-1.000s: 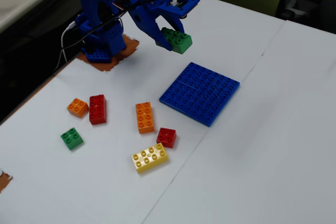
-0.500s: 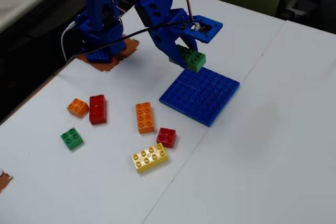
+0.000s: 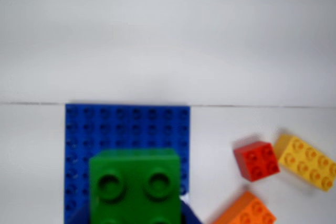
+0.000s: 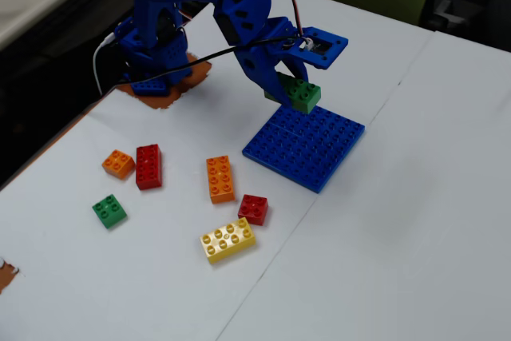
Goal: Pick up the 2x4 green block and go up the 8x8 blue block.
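My blue gripper is shut on the 2x4 green block. It holds the block tilted, well above the 8x8 blue block, a flat baseplate lying on the white table. The brick does not touch the plate. In the wrist view the green block fills the bottom centre with only some of its studs showing. The blue baseplate spreads out behind and beneath it. Bits of the blue fingers show at both lower corners of the brick.
Loose bricks lie left of the plate in the fixed view: orange 2x4, red 2x2, yellow 2x4, red 2x4, orange 2x2, small green 2x2. The wrist view shows the red, yellow and orange ones.
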